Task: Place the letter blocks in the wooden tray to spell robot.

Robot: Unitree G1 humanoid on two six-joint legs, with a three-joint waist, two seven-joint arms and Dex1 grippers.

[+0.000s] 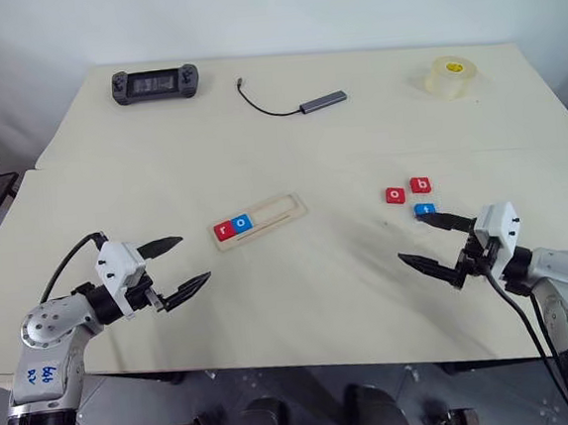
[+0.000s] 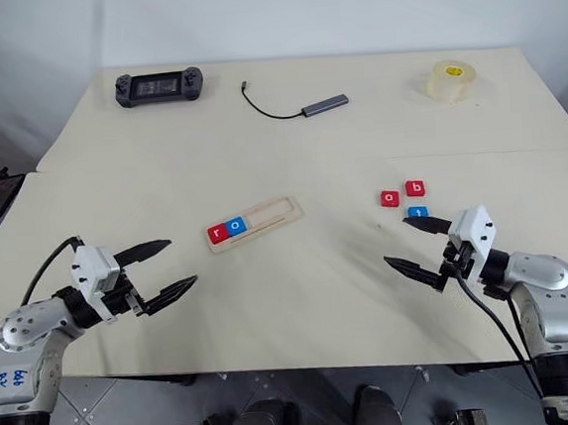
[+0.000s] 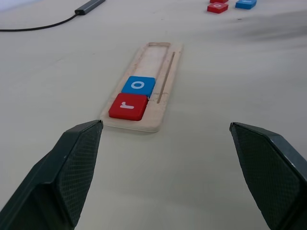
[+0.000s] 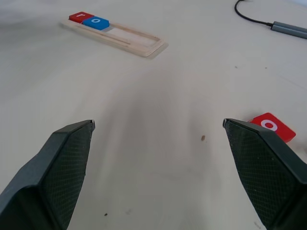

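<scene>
The wooden tray lies slanted at the table's middle, holding a red r block and a blue o block at its left end. To the right lie a red o block, a red b block and a blue t block. My left gripper hovers open, left of and nearer than the tray, with nothing between its fingers. My right gripper hovers open and empty, its upper finger's tip right by the blue t block.
At the table's far side sit a black game controller, a grey adapter with a black cable and a roll of clear tape. The table's near edge runs just below both grippers.
</scene>
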